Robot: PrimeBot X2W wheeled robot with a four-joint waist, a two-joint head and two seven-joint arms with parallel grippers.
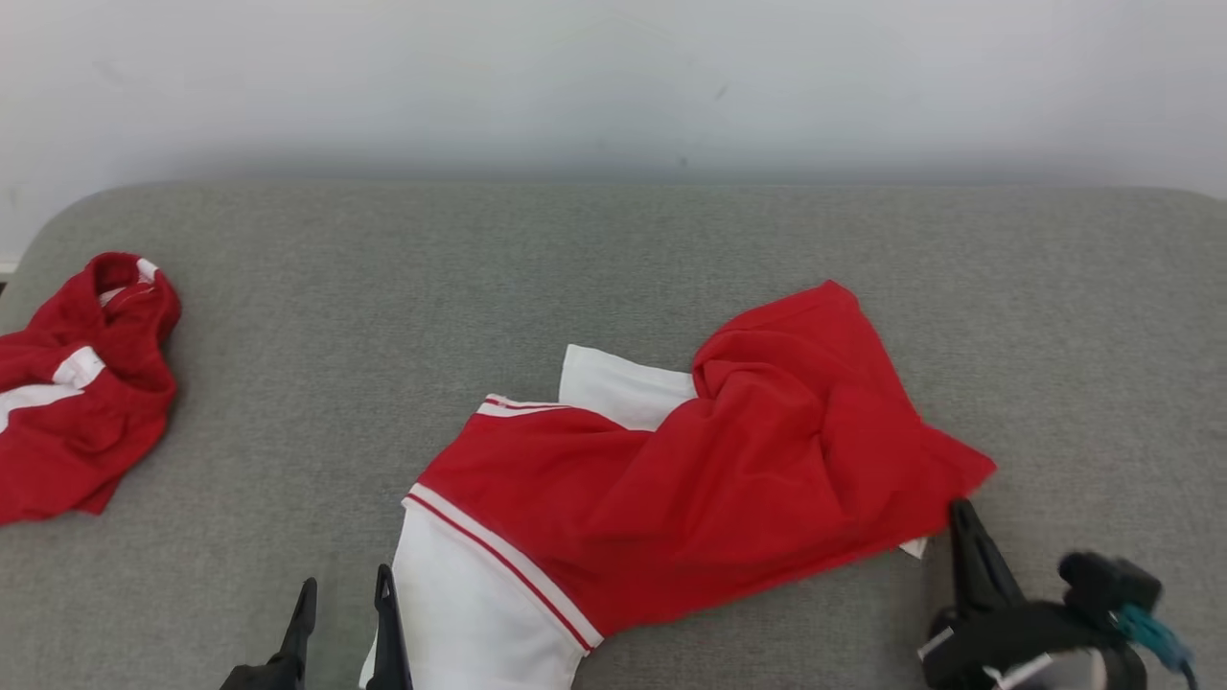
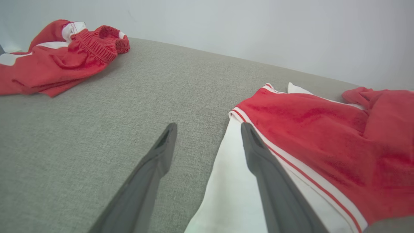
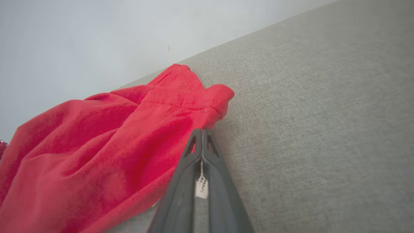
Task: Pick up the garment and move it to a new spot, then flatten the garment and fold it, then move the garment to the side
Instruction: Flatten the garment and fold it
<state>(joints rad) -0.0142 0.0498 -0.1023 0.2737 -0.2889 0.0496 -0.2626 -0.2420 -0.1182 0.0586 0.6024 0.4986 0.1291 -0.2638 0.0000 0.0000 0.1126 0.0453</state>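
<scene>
Closest to me, my right tool is sitting with its two fingers pressed together, tips touching the hem of the red-and-white garment. Whether any cloth is pinched between them I cannot tell. My left tool is hovering with its fingers apart, one over the white panel. The garment is lying rumpled in the middle of the grey padded surface, well apart from another red garment at the far left. To lift cleanly, I am judging that I should confirm the hem is caught, then close the left tool on the white edge and raise both evenly.
</scene>
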